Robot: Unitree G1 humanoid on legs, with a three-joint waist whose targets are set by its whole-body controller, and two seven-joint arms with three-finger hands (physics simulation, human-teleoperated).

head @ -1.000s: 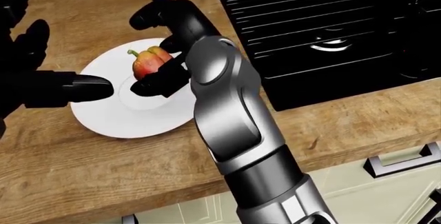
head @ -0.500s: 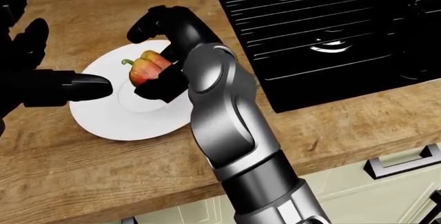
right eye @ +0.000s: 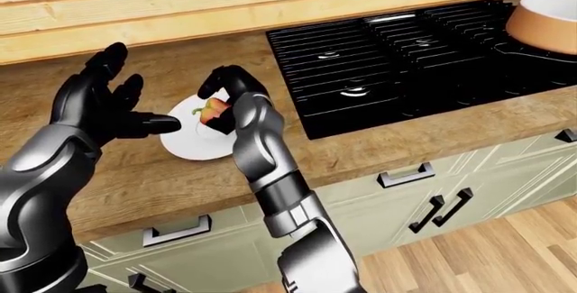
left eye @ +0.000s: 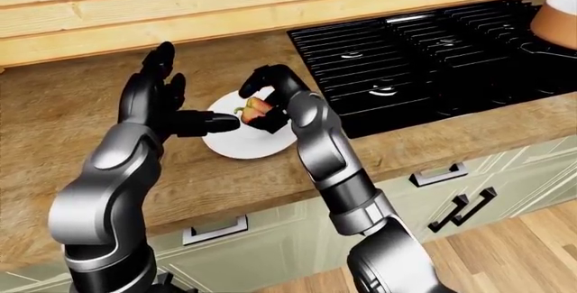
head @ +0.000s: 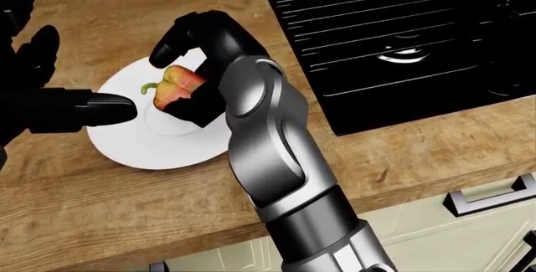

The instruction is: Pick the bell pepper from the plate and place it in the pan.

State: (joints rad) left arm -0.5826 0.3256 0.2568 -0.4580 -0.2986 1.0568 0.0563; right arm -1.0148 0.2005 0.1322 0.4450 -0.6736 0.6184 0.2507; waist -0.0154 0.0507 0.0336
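Your left hand [head: 50, 105] stands spread at the left of the head view, fingers apart and holding nothing, its thumb tip reaching over the rim of the plate [head: 125, 146] just beside the bell pepper [head: 174, 85]. That is your first hazard — lift the pepper toward that side and it may knock against the thumb and come loose.

The pepper sits above the plate's centre with your right hand [head: 186, 74] curled round it: one finger hooked over the top, another wedged beneath. The hold looks closed but shallow, and the fruit is round and smooth, so I judge it could roll out if you swing fast. You cannot tell from here whether it has cleared the plate.

Further right lies the black stove [right eye: 397, 56], and the pan [right eye: 546, 19] stands at the far right edge of the right-eye view — well apart from the plate. A long carry over the grates gives a weak grip time to fail.
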